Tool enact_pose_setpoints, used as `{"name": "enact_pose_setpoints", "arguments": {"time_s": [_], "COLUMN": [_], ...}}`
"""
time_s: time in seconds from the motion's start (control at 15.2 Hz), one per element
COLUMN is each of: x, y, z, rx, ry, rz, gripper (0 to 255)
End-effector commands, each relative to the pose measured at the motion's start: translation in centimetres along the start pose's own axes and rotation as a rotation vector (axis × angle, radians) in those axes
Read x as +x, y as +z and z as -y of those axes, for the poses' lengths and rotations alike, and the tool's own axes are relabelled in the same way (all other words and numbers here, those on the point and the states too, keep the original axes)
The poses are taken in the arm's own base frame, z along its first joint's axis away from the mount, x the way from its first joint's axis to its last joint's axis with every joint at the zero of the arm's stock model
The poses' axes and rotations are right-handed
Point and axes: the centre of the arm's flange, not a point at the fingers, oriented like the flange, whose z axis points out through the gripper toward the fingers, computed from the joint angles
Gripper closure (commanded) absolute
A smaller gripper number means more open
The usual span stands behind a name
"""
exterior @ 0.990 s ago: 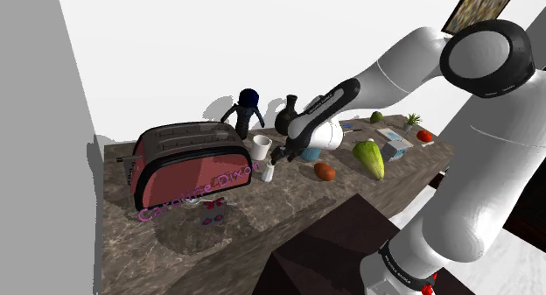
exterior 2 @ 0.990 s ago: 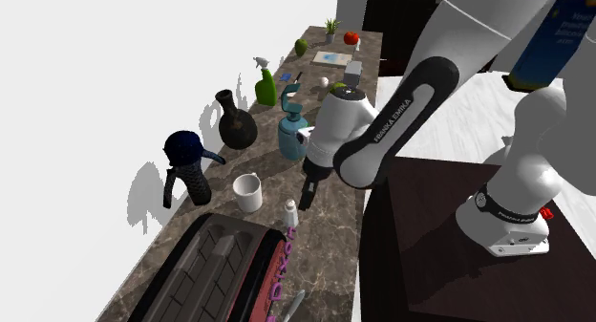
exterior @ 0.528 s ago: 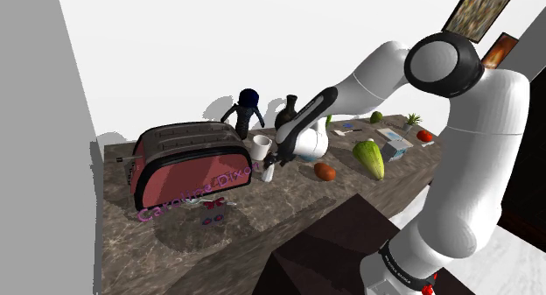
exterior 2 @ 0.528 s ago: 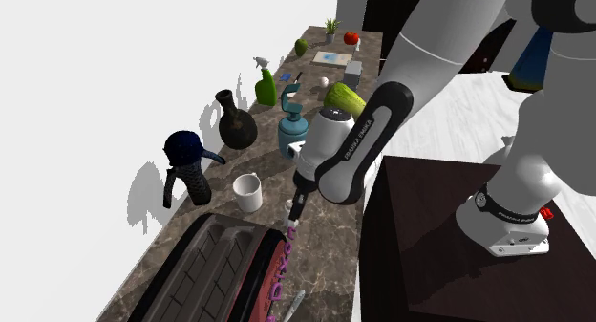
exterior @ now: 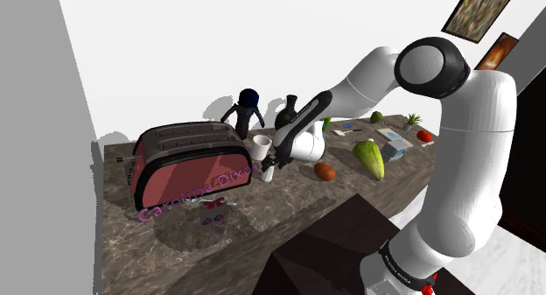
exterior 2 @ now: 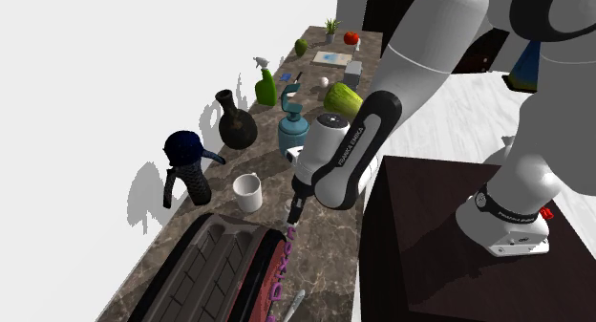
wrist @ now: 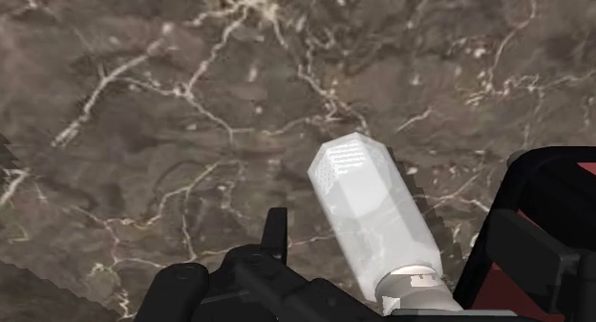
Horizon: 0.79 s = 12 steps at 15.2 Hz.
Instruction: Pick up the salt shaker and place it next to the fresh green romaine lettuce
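Tool: black gripper (exterior: 268, 163), centre of the shoulder view, low over the shaker; grip cannot be told.
Shaker: white faceted salt shaker (wrist: 368, 210) on brown marbled counter (wrist: 172, 100), beside red toaster (exterior: 188, 162).
Lettuce: green romaine lettuce head (exterior: 369, 158), right of centre, well apart.

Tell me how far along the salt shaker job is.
Approach looks done: the hand is down at the salt shaker, which stands on the counter by the toaster. In hand: the grasp, with fingers apart either side, not clasping. Left: close, lift, carry to the romaine lettuce, set it beside.
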Motion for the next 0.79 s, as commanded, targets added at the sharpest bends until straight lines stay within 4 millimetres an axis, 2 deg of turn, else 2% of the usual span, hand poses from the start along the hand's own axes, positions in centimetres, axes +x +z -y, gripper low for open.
{"name": "enact_pose_setpoints", "arguments": {"time_s": [0.0,0.07,0.13,0.73], "x": [0.00,0.00,0.00,0.00], "y": [0.02,0.02,0.02,0.02], "z": [0.00,0.00,0.00,0.00], "rx": [0.000,0.000,0.000,0.000], "ry": [0.000,0.000,0.000,0.000], "rz": [0.000,0.000,0.000,0.000], "gripper": [0,0,255,255]}}
